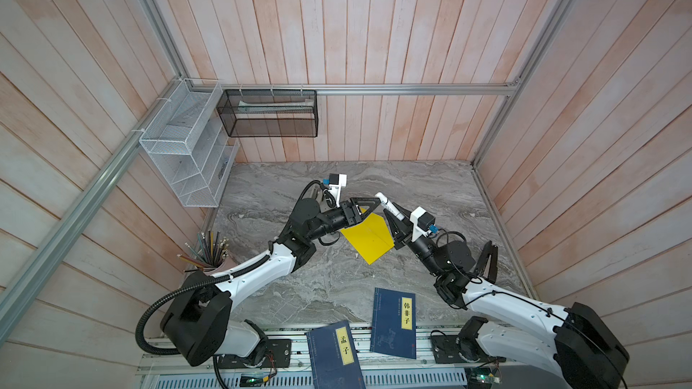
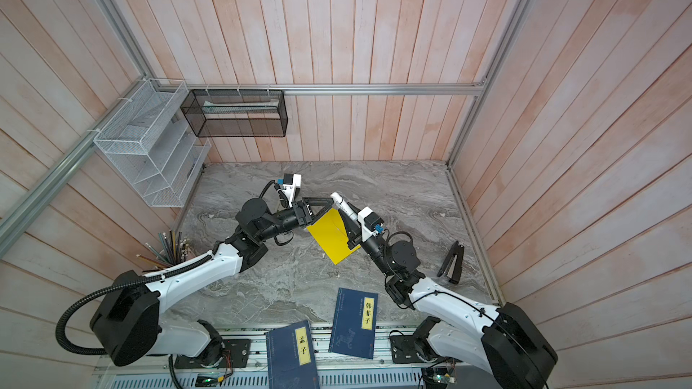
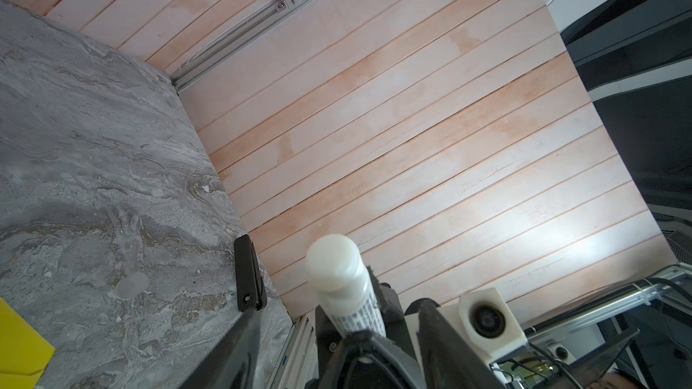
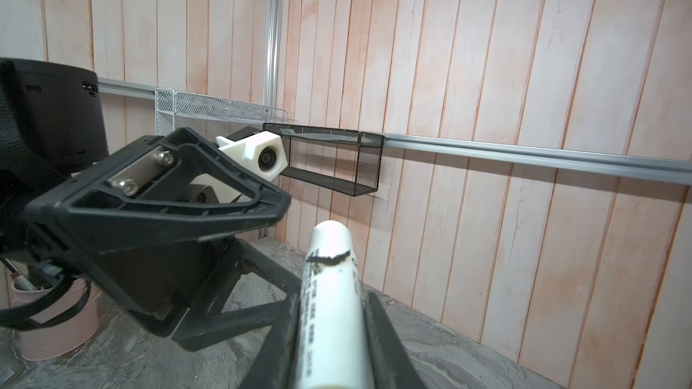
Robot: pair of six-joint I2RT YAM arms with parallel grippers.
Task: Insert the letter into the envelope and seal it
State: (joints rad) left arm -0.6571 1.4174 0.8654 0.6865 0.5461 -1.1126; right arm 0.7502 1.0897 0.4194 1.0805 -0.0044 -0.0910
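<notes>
Over envelope [image 1: 369, 237] | right claw [image 4: 329, 304] grips glue stick [image 4: 331, 256] | left claw [image 1: 372, 206] parted

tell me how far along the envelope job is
Likely done: no letter shows anywhere, so it is probably inside the envelope. In hand: the right gripper holds a glue stick, its capped end between the left gripper's open jaws. To do: gluing and sealing, not visibly done.

Pink plank walls [image 1: 374, 31], grey marble tabletop [image 1: 337, 293]

Nearer book [image 1: 334, 356] reads 孟子 and farther book [image 1: 392, 325] 韩非子.
</notes>
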